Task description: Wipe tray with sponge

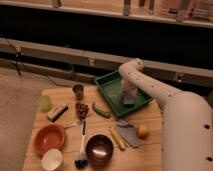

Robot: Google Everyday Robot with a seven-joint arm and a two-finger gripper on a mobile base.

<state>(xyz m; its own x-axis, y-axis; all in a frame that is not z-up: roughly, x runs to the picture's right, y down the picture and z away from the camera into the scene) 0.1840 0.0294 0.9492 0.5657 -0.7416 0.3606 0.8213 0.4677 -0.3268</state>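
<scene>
No text, label or number reads anywhere; pincer [128, 96] sits inside the tray [109, 87], far right corner of the counter [102, 128].

Dark green tray [103, 88], grey-blue sponge [129, 102], white tool [128, 95] over tray, orange bowl [49, 139]
</scene>
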